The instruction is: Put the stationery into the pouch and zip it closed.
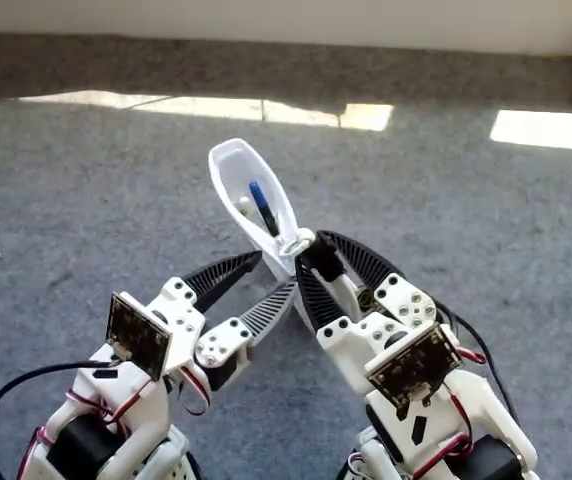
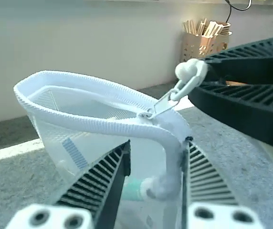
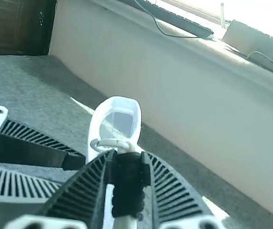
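The pouch, a white see-through case with a white zip, is held up in the air about midway across the grey carpet, a little nearer the arms than the far edge, with its mouth gaping wide and tilted away from them. A blue pen lies inside against the wall, and a pale item just beside it cannot be made out. In the left wrist view the zip teeth run round the open rim of the pouch, and the slider sits at the near end, so the zip is still almost fully undone. The zip pull sticks up from the slider. The right tool has its fingers drawn together on that pull, as the left wrist view shows where the tips of the right tool meet the pull's rounded end. From its own camera the right tool sits just below the pouch. The left tool is part open, its two ribbed fingers apart on either side of the pouch's near end, not yet gripping the fabric; the left tool shows this closely. Sunlit patches lie along the carpet's far edge, and a basket of sticks stands by the wall.
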`<state>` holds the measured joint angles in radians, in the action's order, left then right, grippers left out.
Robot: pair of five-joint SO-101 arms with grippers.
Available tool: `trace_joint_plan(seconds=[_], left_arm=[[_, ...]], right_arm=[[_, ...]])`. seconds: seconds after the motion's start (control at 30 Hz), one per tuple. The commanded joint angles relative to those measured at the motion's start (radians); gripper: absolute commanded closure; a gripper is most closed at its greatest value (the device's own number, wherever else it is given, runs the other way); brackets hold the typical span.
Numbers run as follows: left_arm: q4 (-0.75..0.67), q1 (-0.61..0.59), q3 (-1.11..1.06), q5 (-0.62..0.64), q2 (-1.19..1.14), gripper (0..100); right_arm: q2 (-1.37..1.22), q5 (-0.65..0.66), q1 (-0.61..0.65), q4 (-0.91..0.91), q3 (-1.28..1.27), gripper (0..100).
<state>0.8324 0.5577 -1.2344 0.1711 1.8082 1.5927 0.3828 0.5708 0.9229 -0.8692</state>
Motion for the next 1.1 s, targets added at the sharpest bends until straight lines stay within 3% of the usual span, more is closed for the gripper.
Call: trace_joint_plan(seconds=[0.0, 0.13, 0.33, 0.57, 0.73, 1.07], left_arm=[[0.000, -0.101, -0.036, 0.008, 0.005, 84], [0.003, -0.142, -0.054, 0.002, 0.005, 85], [0.002, -0.147, -0.050, -0.256, 0.007, 95], [0.106, -0.154, -0.001, -0.382, 0.007, 95], [0.267, -0.162, 0.102, -0.384, 0.007, 79], [0.325, -0.174, 0.151, -0.319, 0.007, 78]], right_arm=[[0.005, -0.002, 0.010, 0.021, 0.059, 99.3], [0.005, -0.002, 0.008, 0.021, 0.059, 99.3], [0.007, -0.002, -0.038, 0.022, 0.058, 99.3], [0.007, -0.002, -0.047, 0.065, 0.061, 99.3], [0.007, -0.002, -0.045, 0.073, 0.058, 99.3], [0.007, 0.002, 0.065, 0.108, 0.061, 99.3]])
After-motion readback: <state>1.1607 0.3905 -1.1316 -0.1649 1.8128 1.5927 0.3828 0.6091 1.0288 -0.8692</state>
